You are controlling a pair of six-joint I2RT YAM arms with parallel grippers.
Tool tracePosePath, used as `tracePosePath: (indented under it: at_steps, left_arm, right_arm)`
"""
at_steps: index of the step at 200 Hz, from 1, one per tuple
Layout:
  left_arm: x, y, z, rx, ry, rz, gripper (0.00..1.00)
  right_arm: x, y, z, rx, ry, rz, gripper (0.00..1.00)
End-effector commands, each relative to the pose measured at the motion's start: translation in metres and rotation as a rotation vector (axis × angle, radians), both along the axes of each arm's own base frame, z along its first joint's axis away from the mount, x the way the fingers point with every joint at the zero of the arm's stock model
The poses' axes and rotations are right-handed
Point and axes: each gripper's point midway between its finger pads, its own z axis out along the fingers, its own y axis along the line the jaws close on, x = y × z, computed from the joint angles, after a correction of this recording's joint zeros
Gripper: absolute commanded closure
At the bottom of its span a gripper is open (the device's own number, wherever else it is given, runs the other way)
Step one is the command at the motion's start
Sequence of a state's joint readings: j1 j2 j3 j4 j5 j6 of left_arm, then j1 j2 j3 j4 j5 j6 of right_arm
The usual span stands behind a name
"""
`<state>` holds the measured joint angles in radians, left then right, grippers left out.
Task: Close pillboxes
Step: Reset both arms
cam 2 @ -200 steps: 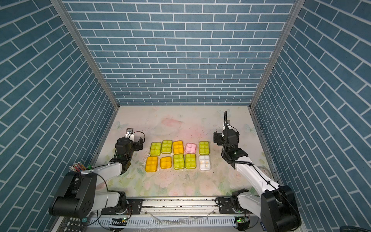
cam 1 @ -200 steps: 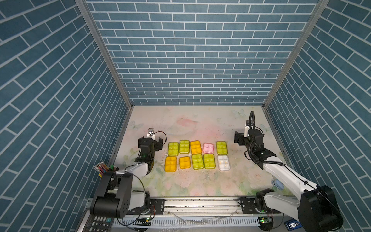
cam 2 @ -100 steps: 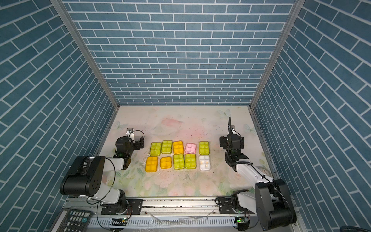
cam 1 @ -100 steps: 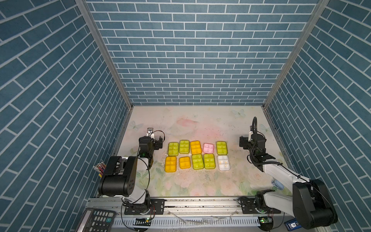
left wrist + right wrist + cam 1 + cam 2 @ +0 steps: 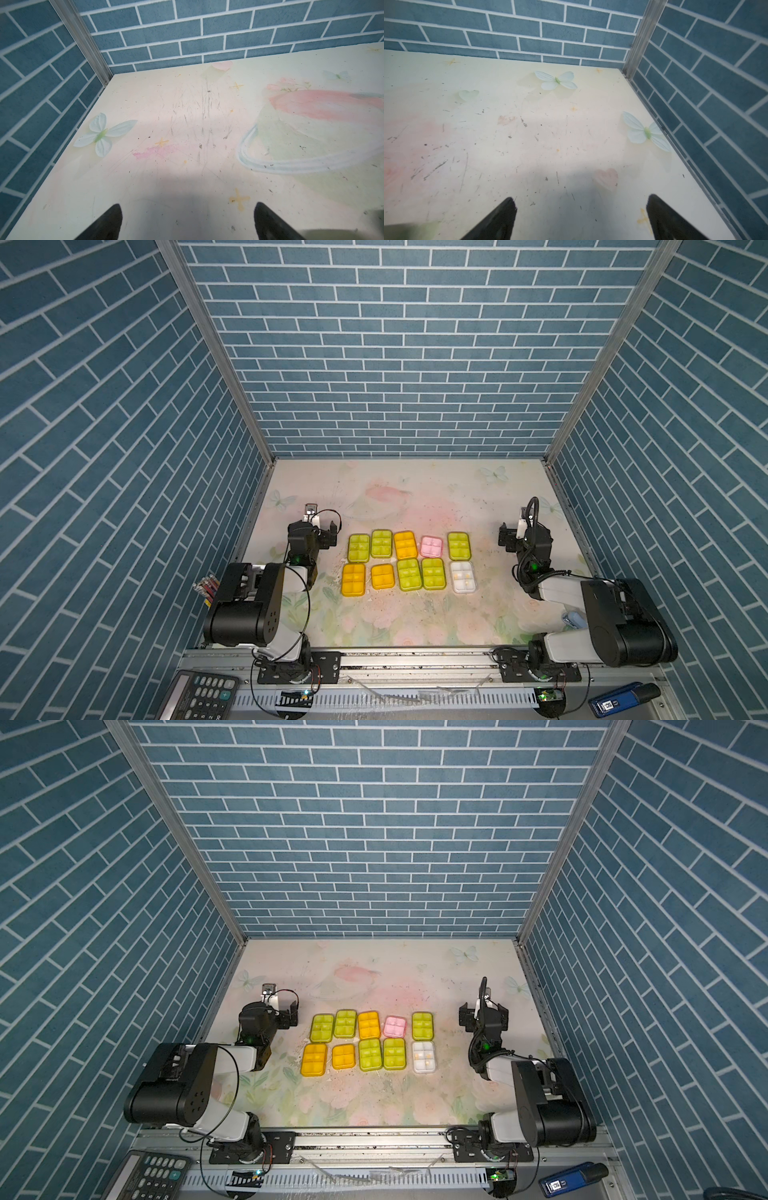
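Observation:
Several pillboxes lie in two rows mid-table in both top views. The back row runs from a lime one [image 5: 358,547] past an orange one [image 5: 405,544] and a pink one [image 5: 432,546] to a lime one [image 5: 422,1026]. The front row runs from an orange one [image 5: 353,578] to a clear one [image 5: 462,576]. Every lid looks flat on its tray. My left gripper [image 5: 316,527] [image 5: 188,204] stands open and empty left of the rows. My right gripper [image 5: 523,533] [image 5: 581,197] stands open and empty to their right. Both wrist views show only bare mat between the fingers.
Blue brick walls enclose the floral mat [image 5: 407,489] on three sides. Both arms are folded low by the front rail [image 5: 415,659]. A calculator [image 5: 199,695] lies at the front left, a blue device [image 5: 623,697] at the front right, and coloured pens [image 5: 208,589] by the left wall.
Both arms have folded down toward the front rail. The right gripper has drifted slightly right, away from the pillboxes. Both grippers stay open; the pillboxes have not moved.

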<state>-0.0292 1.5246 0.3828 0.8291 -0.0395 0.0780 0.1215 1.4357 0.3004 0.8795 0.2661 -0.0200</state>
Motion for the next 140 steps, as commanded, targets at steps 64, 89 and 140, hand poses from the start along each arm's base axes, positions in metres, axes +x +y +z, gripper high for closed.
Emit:
tracePosePath:
  at_steps: [64,89,140]
  left_arm:
    - [0.005,0.000,0.007,-0.007,-0.026,0.001,0.00]
    - [0.005,0.001,0.007,-0.007,-0.025,0.001,0.00]
    - [0.005,0.000,0.007,-0.007,-0.024,-0.001,0.00]
  right_arm:
    - [0.047,-0.026,-0.009,0.036,0.196,-0.083,0.01]
    - [0.073,-0.027,-0.051,0.006,0.511,-0.100,0.01]
    - [0.073,-0.018,-0.048,0.053,0.522,-0.048,0.01]
